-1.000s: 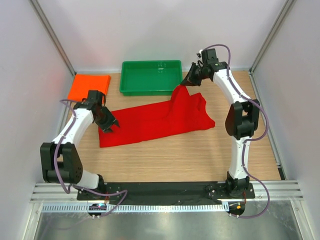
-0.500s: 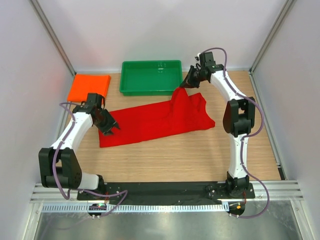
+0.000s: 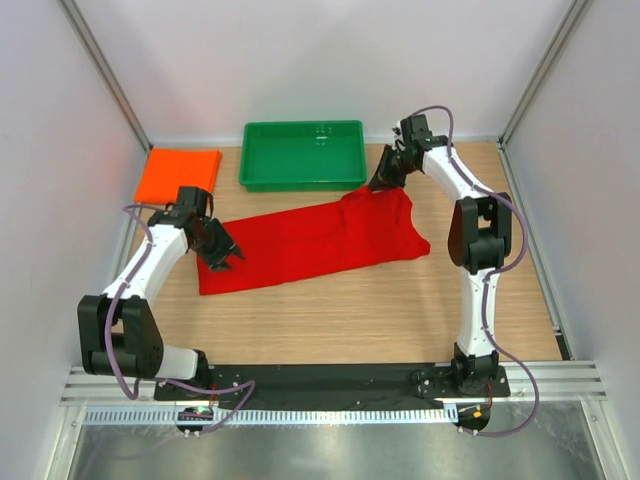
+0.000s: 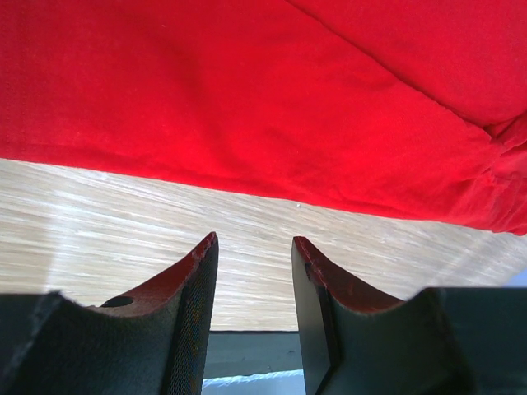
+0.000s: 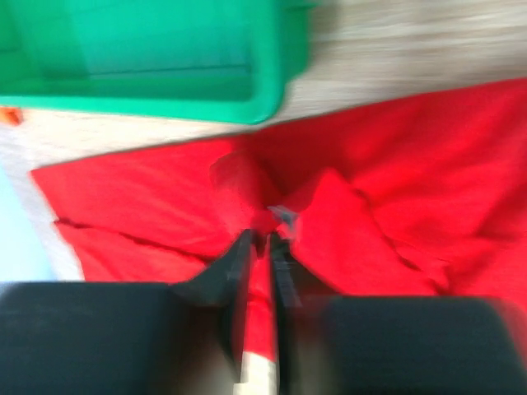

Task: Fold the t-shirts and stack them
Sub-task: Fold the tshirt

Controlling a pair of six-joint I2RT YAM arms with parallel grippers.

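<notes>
Red t-shirt [image 3: 310, 240] lies spread mid-surface [image 3: 350, 320], long axis 9 to 3 o'clock. Orange t-shirt [image 3: 180, 172] sits folded at 10 o'clock, apart from it; green tray [image 3: 300, 184] at 12. My left pincer [image 4: 255, 241] is half open by the red shirt's 9 o'clock end, holding nothing. My right pincer [image 5: 262, 239] is at its 1 o'clock edge, jaws nearly together at bunched cloth; blur hides any grip.

1. The red shirt [image 3: 310, 240] is soft, matt cloth, and creased.
2. The orange shirt [image 3: 180, 173], left of the tray [image 3: 300, 183], is the same matt cloth.
3. The tray is smooth green plastic with a slight gloss.
4. The table [image 3: 380, 310] is pale wood grain with a satin sheen.
5. The left claw [image 4: 254, 241] is black and matt, with finely textured sides.
</notes>
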